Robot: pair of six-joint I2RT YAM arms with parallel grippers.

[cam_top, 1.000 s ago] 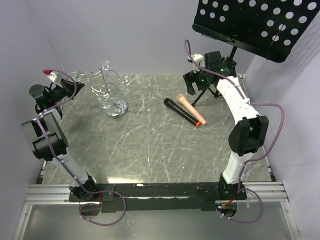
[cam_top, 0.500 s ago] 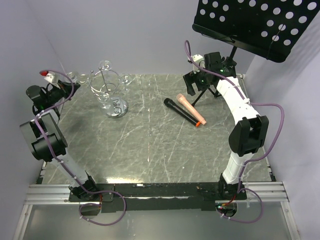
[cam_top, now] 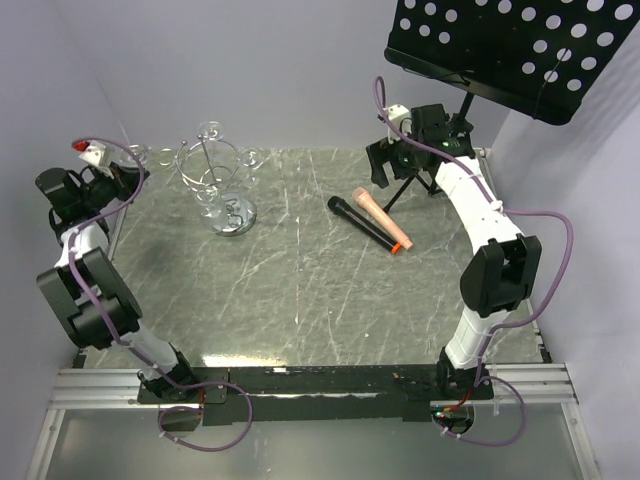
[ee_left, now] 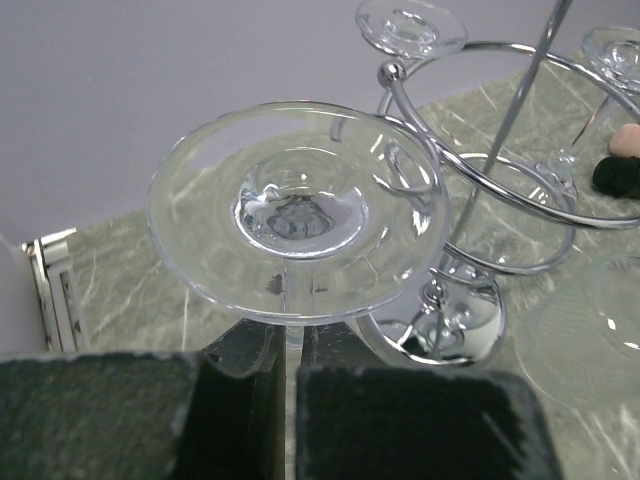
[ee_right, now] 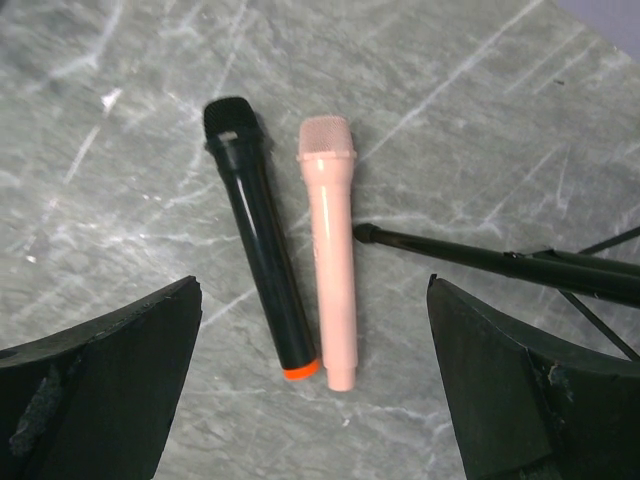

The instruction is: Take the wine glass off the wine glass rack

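Two hazards face you: the foot of the wine glass [ee_left: 300, 210] sits just beside a curled arm of the wine glass rack [ee_left: 528, 90], near the far left corner of the desk [cam_top: 300, 290]. A snag could tip the rack and its other glasses [ee_left: 410, 25], and the thin stem could also slip. Your left tool [ee_left: 290, 385] is clamped on that stem. Your right tool [ee_right: 315, 390] gapes wide, empty, above a black microphone [ee_right: 258, 240] and a pink microphone [ee_right: 330, 250].

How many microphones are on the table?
2: a black microphone and a pink microphone lie side by side on the table, beside the music stand's leg. None looks hidden.
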